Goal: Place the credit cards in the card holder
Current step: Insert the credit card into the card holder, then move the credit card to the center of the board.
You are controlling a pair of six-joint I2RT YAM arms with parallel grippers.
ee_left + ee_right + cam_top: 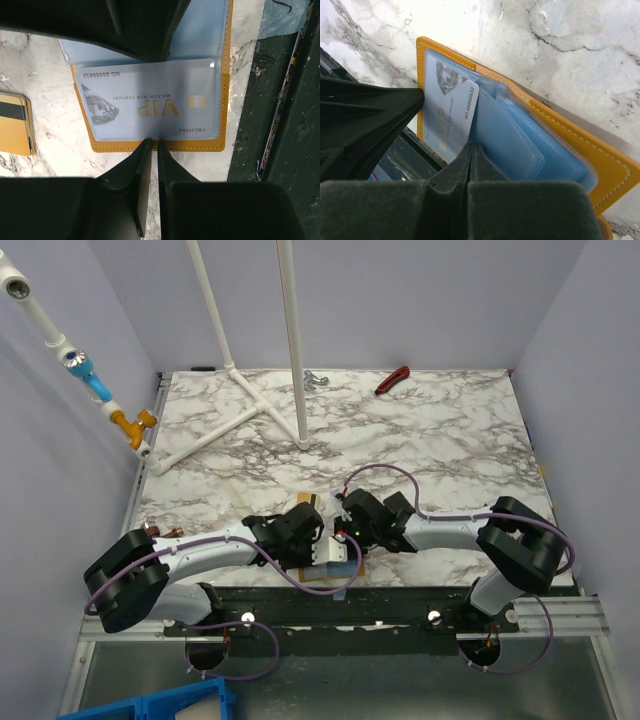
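At the bottom of the left wrist view, the left gripper (151, 150) has its black fingertips nearly pressed together, a thin slit between them, at the lower edge of the mustard-yellow leather card holder (226, 90); whether they pinch that edge I cannot tell. The pale grey-blue VIP credit card (150, 102) sits inside a clear plastic sleeve in the frame's middle, and the gold-tan credit card with a dark stripe (15, 125) lies on the white marble table (55, 55) at the left edge. In the right wrist view, the right gripper (471, 152) is pressed fully together at bottom centre against the blue-tinted plastic sleeves (520, 135).
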